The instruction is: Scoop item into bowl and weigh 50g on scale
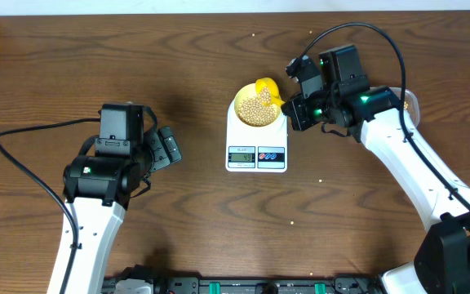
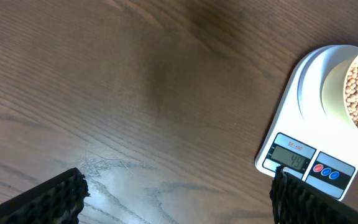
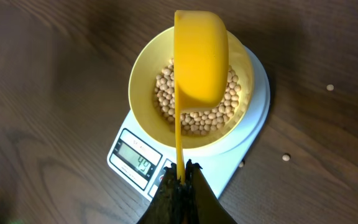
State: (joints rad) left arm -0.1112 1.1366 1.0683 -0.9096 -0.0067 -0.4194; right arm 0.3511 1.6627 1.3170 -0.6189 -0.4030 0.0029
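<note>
Dark brown wooden table [image 1: 178, 65] fills every view, with the white scale [image 1: 256, 155] near its middle. On the scale's round platform sits the pale-yellow bowl [image 3: 143, 87], holding a heap of tan beans [image 3: 194, 118]. The display [image 3: 135, 163] on the scale's front edge reads 49. From the right of the scale, the right gripper [image 3: 180, 171] is pinched tight on the thin handle of a bright yellow scoop [image 3: 201, 56], whose cup hangs over the bowl with its outside turned towards the wrist camera. A few loose beans [image 3: 330, 88] lie on the wood to the right of the scale. Well to the left of the scale, the left gripper [image 1: 168, 149] hangs above bare wood, its jaws spread wide with nothing between them.
</note>
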